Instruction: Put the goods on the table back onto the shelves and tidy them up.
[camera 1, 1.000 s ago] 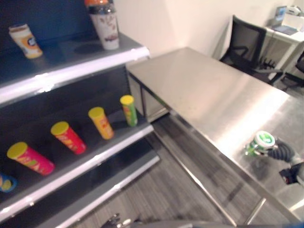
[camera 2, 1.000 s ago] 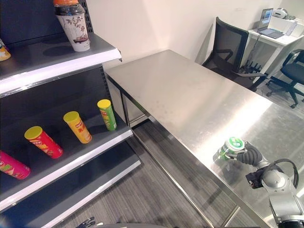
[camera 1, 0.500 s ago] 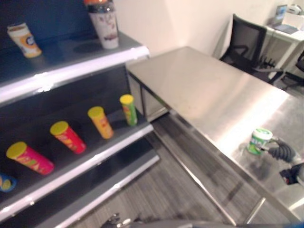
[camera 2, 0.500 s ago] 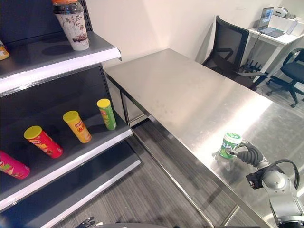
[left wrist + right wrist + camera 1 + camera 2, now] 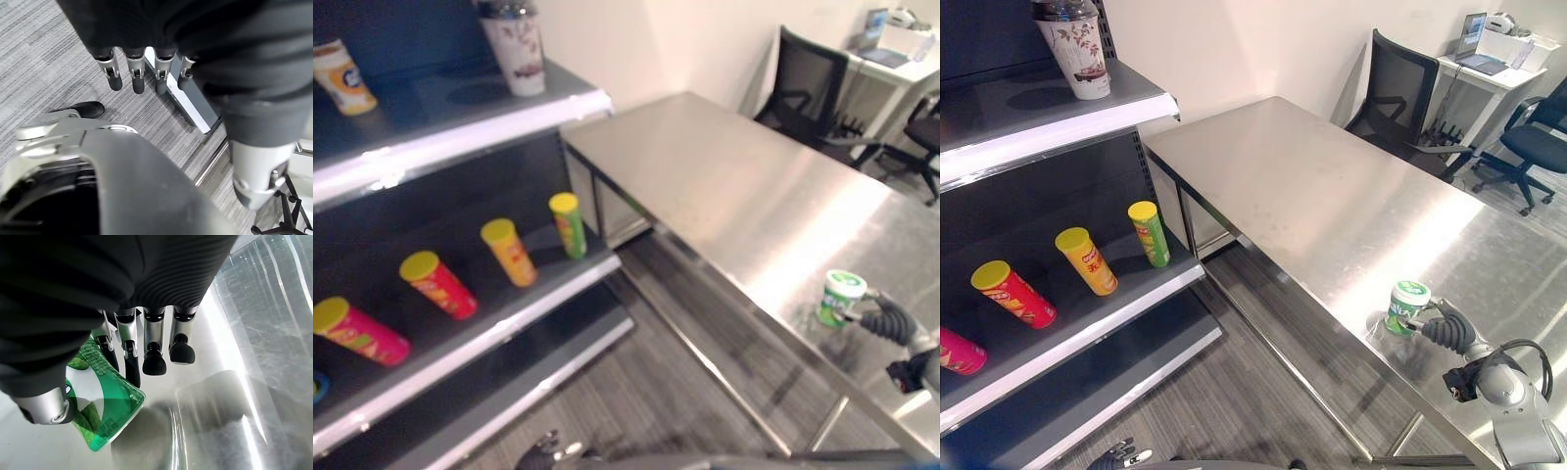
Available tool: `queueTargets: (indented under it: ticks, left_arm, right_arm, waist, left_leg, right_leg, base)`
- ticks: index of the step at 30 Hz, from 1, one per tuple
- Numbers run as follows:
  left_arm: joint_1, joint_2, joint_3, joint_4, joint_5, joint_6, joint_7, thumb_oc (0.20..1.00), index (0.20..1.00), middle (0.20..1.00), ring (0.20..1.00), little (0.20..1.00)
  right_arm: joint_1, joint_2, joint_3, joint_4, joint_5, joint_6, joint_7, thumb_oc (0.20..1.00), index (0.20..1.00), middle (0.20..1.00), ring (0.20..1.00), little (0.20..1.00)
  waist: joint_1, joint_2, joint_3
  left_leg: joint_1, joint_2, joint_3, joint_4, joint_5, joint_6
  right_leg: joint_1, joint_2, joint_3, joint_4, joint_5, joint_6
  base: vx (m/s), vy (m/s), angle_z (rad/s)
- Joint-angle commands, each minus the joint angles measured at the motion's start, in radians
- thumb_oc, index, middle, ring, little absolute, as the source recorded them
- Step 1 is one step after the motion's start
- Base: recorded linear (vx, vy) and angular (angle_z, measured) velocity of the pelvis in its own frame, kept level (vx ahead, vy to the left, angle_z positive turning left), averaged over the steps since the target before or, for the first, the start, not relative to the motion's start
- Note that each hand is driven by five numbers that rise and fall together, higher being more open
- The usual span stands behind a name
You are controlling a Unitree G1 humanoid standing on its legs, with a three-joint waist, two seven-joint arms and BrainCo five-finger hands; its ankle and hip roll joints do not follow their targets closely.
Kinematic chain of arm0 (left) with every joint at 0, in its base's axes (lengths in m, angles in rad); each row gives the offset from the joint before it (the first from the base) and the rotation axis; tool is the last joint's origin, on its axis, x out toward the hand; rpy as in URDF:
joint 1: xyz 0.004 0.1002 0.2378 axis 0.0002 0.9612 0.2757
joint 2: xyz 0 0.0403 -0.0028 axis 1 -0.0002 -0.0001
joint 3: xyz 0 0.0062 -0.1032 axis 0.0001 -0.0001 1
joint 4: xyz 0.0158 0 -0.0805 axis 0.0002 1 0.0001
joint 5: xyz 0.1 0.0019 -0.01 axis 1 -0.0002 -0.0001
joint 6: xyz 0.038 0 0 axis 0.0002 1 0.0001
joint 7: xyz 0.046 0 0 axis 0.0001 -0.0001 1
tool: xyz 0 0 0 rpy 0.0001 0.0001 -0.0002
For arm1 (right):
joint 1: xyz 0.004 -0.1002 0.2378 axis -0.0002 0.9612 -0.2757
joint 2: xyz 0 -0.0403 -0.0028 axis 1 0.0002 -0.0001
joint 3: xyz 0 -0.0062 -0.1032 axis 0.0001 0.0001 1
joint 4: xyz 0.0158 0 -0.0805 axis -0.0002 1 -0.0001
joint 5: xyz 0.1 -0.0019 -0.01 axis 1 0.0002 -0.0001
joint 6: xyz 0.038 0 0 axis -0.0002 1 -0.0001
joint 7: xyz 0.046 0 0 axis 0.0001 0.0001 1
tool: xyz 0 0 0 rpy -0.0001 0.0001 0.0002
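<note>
A green canister (image 5: 1406,305) with a white lid stands upright near the front edge of the steel table (image 5: 1322,186). My right hand (image 5: 1446,330) is shut on it from the right. The right wrist view shows the thumb and two fingers (image 5: 128,363) pinching the green canister (image 5: 105,416) close over the tabletop. My left hand (image 5: 137,73) hangs low over the grey floor with its fingers relaxed and holding nothing. The dark shelf unit (image 5: 1087,323) stands to the left of the table.
Several yellow-lidded snack tubes lean on the middle shelf: green (image 5: 1148,233), orange (image 5: 1087,260), red (image 5: 1013,293). A patterned cup (image 5: 1072,44) stands on the upper shelf. A black office chair (image 5: 1400,88) sits behind the table. An aisle of floor separates shelf and table.
My right hand has turned the green canister from tilted, lid towards me, to upright. The whole picture has shifted a little, so the camera moved.
</note>
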Motion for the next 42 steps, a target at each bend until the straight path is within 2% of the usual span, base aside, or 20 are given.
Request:
queueTargets:
  ticks: [1,8,15,22,29,33,36,39,41,42]
  left_arm:
    - [-0.045,0.025,0.014,0.025,0.012,-0.03,0.006,1.0,1.0,1.0,1.0,1.0]
    - [-0.046,0.023,0.018,0.019,0.012,-0.028,0.01,1.0,1.0,1.0,1.0,1.0]
    - [-0.042,0.016,0.024,0.031,0.015,-0.037,0.012,1.0,1.0,1.0,1.0,1.0]
    - [-0.036,0.024,0.019,0.029,0.012,-0.042,0.001,1.0,1.0,1.0,1.0,1.0]
    - [-0.04,0.028,0.009,0.035,0.005,-0.048,-0.004,1.0,1.0,1.0,1.0,1.0]
    - [-0.032,0.041,0.004,0.017,-0.011,-0.047,-0.005,1.0,1.0,1.0,1.0,1.0]
    - [-0.032,0.054,-0.001,0.009,-0.022,-0.047,-0.003,1.0,1.0,1.0,1.0,1.0]
    - [-0.023,0.058,-0.004,0.005,-0.029,-0.045,-0.007,1.0,1.0,1.0,1.0,1.0]
    - [-0.023,0.078,-0.029,-0.012,-0.031,-0.041,-0.015,1.0,1.0,1.0,1.0,1.0]
    - [-0.031,0.082,-0.041,-0.012,-0.032,-0.04,-0.02,1.0,1.0,1.0,1.0,1.0]
  right_arm:
    - [-0.051,-0.055,0.021,-0.026,-0.012,-0.051,-0.025,0.2,0.2,0.2,0.2,0.2]
    - [-0.05,-0.044,0.012,-0.044,-0.02,-0.073,-0.057,0.2,0.2,0.2,0.2,0.2]
    - [-0.08,-0.019,-0.067,-0.171,-0.007,-0.13,-0.16,0.2,0.2,0.2,0.2,0.2]
    - [-0.179,-0.01,-0.118,-0.271,0.035,-0.127,-0.213,0.2,0.2,0.2,0.2,0.2]
    - [-0.287,-0.004,-0.081,-0.33,0.056,-0.102,-0.222,0.2,0.2,0.2,0.2,0.2]
    - [-0.399,-0.01,-0.023,-0.337,0.114,-0.096,-0.21,0.2,0.2,0.2,0.2,0.2]
    - [-0.501,-0.04,0.025,-0.331,0.148,-0.095,-0.207,0.2,0.2,0.2,0.2,0.2]
    - [-0.563,-0.041,0.058,-0.322,0.164,-0.097,-0.211,0.2,0.2,0.2,0.2,0.2]
    - [-0.69,-0.058,0.117,-0.295,0.232,-0.106,-0.201,0.2,0.2,0.2,0.2,0.2]
    - [-0.722,-0.07,0.133,-0.29,0.245,-0.114,-0.202,0.2,0.2,0.2,0.2,0.2]
  waist:
    - [0.024,0.004,-0.009]
    - [0.022,0.006,-0.008]
    - [0.012,0.013,-0.012]
    - [0.012,0.014,-0.021]
    - [0.017,0.012,-0.028]
    - [0.038,0.012,-0.027]
    - [0.056,0.011,-0.015]
    - [0.07,0.012,-0.012]
    - [0.101,0.009,0.003]
    - [0.091,0.004,0.012]
  left_leg:
    - [0.031,0.039,0.108,0.001,0.028,-0.037]
    - [0.032,0.039,0.109,0.001,0.025,-0.035]
    - [0.037,0.038,0.114,0.001,0.023,-0.036]
    - [0.043,0.042,0.114,0.001,0.024,-0.038]
    - [0.047,0.048,0.114,0.001,0.027,-0.042]
    - [0.044,0.06,0.104,0.009,0.045,-0.053]
    - [0.025,0.09,0.077,0.038,0.084,-0.081]
    - [0.018,0.104,0.053,0.034,0.111,-0.093]
    - [-0.015,0.14,0.017,0.036,0.156,-0.117]
    - [-0.053,0.153,0.048,0.086,0.16,-0.108]
  right_leg:
    - [0.019,-0.005,-0.007,0.003,0.01,0.011]
    - [0.018,-0.007,-0.002,0.003,0.01,0.013]
    - [0.019,-0.007,0.004,0.003,0.009,0.012]
    - [0.028,-0.003,-0.001,0.003,0.004,0.006]
    - [0.038,0.002,-0.008,0.003,-0.003,-0.001]
    - [0.048,0.015,-0.013,0.003,-0.016,-0.013]
    - [0.061,0.042,-0.025,0.003,-0.029,-0.031]
    - [0.065,0.058,-0.036,0.003,-0.037,-0.041]
    - [0.08,0.089,-0.081,0.003,-0.055,-0.057]
    - [0.078,0.081,-0.107,0.003,-0.05,-0.062]
  base:
    - [0.0,0.0,0.0]
    - [0.0,0.0,0.0]
    - [0.0,0.0,-0.01]
    - [0.0,-0.011,-0.04]
    - [0.0,-0.007,0.0]
    - [-0.01,-0.058,0.05]
    - [-0.03,-0.105,0.12]
    - [-0.03,-0.093,0.27]
    - [-0.1,-0.143,0.57]
    - [-0.15,-0.086,1.13]
